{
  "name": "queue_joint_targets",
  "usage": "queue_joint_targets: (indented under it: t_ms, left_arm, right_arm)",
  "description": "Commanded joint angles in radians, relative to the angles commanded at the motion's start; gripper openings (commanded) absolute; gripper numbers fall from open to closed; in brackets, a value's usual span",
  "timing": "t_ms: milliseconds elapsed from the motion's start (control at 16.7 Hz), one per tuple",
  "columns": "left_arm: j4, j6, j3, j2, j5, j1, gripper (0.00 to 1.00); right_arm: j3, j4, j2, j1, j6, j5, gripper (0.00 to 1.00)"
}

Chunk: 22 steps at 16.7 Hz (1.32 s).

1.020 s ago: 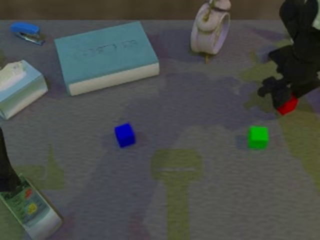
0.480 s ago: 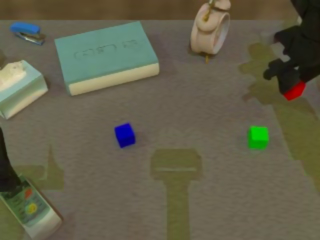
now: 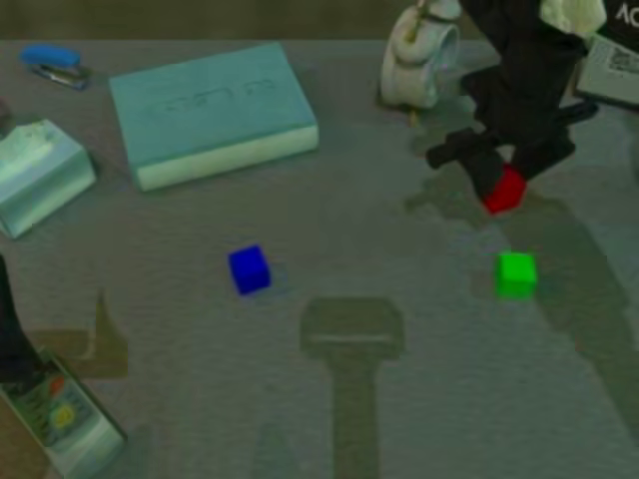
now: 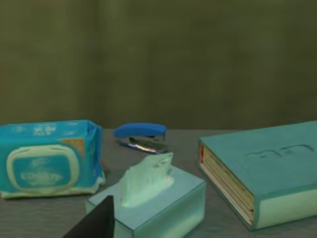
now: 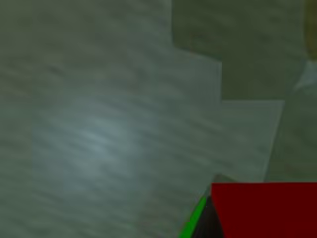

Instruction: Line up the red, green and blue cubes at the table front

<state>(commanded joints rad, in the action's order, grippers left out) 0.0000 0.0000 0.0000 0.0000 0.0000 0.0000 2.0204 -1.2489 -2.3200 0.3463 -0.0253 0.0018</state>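
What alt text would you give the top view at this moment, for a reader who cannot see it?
The right end effector holds the red cube above the table, right of centre. The green cube sits just in front of it, and the blue cube lies left of centre.

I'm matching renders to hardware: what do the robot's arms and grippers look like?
The right arm and its right gripper are matte black and blocky, with a pale patch near the wrist. The left arm shows only as a dark sliver at the table's left edge; no cables visible.
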Motion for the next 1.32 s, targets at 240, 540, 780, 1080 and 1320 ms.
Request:
queue_joint_targets:
  t_ms: [240,540,780,1080,1320]
  left_arm:
    - [0.0,0.0,0.0,0.0,0.0,0.0,1.0]
    - [0.0,0.0,0.0,0.0,0.0,0.0,1.0]
    - [0.0,0.0,0.0,0.0,0.0,0.0,1.0]
    - [0.0,0.0,0.0,0.0,0.0,0.0,1.0]
    - [0.0,0.0,0.0,0.0,0.0,0.0,1.0]
  right_arm:
    - [0.025,-0.033,-0.013,0.205,0.331,0.008,0.0]
    - [0.045,-0.067,-0.014,0.471,0.776,0.019,0.0]
    - [0.052,-0.073,0.006,0.626,1.002,0.03,0.0]
    - [0.052,-0.072,0.016,0.673,1.061,0.035,0.0]
    - [0.035,-0.054,0.011,0.671,1.059,0.033,0.0]
